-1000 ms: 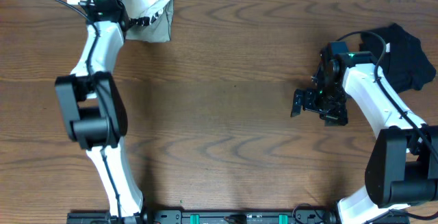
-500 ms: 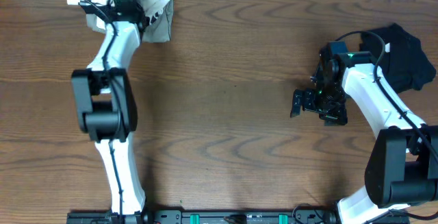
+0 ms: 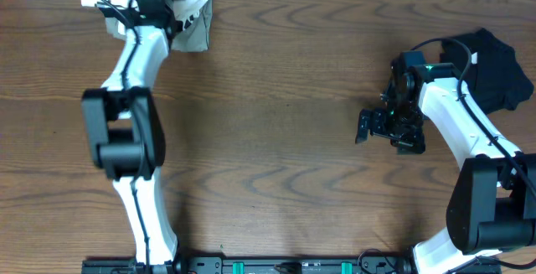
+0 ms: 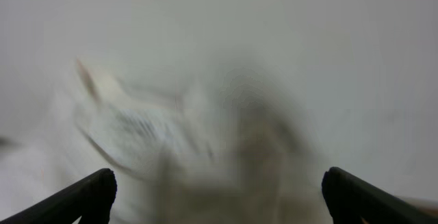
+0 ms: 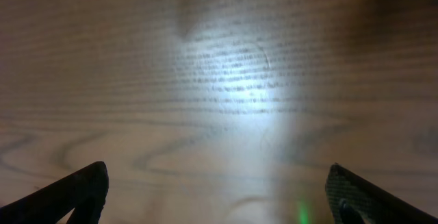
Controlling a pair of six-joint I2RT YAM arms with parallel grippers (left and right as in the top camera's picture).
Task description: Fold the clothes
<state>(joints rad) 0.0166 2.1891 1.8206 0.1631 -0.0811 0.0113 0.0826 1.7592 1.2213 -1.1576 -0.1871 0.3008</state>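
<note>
Brown wood tabletop [image 3: 276, 140]. Left arm [image 3: 126, 131] elbow has swung over last second; left fingers [image 4: 89, 196] apart above white garment heap [image 3: 194, 18] at far-left corner, view blurred. Right fingers [image 5: 82, 190] apart over bare wood, unmoved. Black garment [image 3: 494, 69] far right. Judgement: grasp pending, folding not begun.

One overhead, two wrist views.
The overhead camera looks straight down on the whole table [image 3: 276, 98]; the left wrist camera faces white cloth [image 4: 137, 131] from very near, the right faces the table closely; overhead covers both spots.
</note>
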